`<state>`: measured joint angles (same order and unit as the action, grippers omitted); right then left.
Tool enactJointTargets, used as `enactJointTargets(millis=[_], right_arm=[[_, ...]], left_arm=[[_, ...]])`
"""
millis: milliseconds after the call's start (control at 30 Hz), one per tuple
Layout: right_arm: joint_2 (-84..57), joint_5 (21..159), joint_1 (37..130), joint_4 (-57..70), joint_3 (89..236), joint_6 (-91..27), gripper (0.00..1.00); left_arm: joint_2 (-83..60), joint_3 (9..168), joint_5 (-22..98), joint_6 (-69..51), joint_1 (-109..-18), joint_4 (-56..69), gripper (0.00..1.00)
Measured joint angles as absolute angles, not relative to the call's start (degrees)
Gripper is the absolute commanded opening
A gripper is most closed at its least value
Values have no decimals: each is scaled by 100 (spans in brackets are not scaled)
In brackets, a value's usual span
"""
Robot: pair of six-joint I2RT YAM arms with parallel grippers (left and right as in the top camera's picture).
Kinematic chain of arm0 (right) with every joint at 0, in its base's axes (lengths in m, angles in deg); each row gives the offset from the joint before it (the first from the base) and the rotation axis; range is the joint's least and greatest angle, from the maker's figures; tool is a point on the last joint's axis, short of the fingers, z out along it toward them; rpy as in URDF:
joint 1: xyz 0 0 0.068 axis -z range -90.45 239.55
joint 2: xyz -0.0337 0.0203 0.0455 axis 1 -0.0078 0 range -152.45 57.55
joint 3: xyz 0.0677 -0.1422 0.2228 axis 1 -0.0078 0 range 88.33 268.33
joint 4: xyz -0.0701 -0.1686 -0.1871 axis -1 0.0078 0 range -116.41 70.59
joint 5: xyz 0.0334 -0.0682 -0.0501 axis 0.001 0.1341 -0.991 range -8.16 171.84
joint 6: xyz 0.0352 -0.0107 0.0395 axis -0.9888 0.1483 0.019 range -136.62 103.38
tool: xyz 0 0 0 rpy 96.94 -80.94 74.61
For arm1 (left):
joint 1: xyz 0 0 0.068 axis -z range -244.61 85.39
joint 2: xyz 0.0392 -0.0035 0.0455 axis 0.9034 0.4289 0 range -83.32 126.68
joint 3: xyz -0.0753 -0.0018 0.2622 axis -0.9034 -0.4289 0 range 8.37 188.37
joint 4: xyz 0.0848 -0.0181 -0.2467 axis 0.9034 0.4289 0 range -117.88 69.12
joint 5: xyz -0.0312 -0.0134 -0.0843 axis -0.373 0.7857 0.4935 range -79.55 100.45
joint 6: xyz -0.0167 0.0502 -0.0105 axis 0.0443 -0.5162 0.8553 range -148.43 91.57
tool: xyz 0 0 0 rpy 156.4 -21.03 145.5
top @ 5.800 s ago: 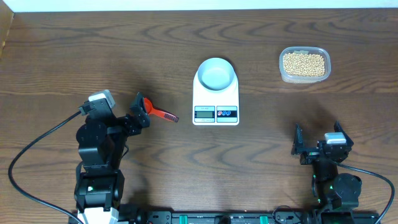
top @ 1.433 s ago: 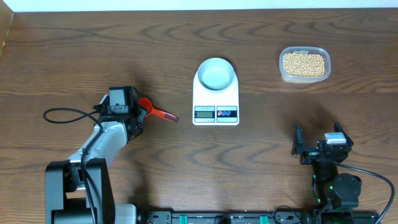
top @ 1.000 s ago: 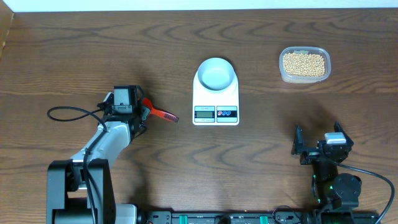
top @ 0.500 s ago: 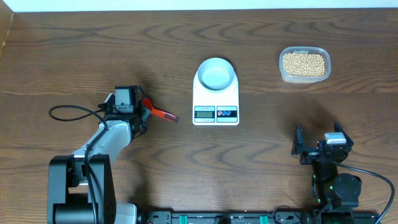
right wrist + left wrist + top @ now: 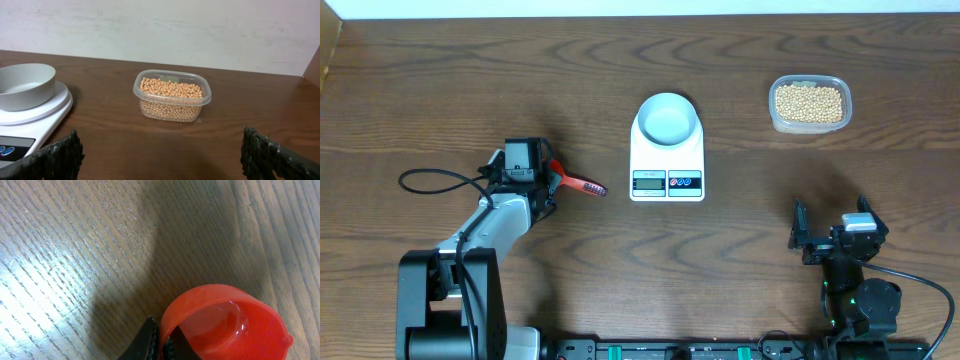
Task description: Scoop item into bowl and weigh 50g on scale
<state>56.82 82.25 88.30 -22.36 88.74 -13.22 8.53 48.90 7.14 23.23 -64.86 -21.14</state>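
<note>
The tan beans (image 5: 809,102) fill a clear tub at the back right, and show in the right wrist view too, beans (image 5: 171,88). The pale blue bowl (image 5: 668,118) stands empty on the white scale (image 5: 666,160). To the scale's left lies a red scoop (image 5: 578,183) on the table. My left gripper (image 5: 549,180) is shut on the scoop's cup end. Close up, the left gripper (image 5: 161,341) pinches the red scoop (image 5: 225,325) by its thin rim, one finger inside and one outside. My right gripper (image 5: 830,224) rests open at the front right, holding nothing.
The clear tub (image 5: 171,109) stands straight ahead of the right gripper (image 5: 162,155), with the bowl (image 5: 25,85) and scale (image 5: 37,116) at its left. A black cable (image 5: 430,180) loops left of the left arm. A pale wall runs behind the table's far edge.
My left arm reached out to the scoop's cup end and its jaws closed on the rim. The right arm, bowl, scale and tub have not moved.
</note>
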Motion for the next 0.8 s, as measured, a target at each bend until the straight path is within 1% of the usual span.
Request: enactJointTargets(millis=[633, 800], right_arm=[[5682, 8225, 8830, -2236, 8874, -1322, 99], [5682, 8225, 8830, -2236, 8874, -1322, 99]], left_arm=[[849, 4890, 716, 2323, -6486, -2112, 7], [619, 4890, 714, 2323, -6486, -2109, 7]])
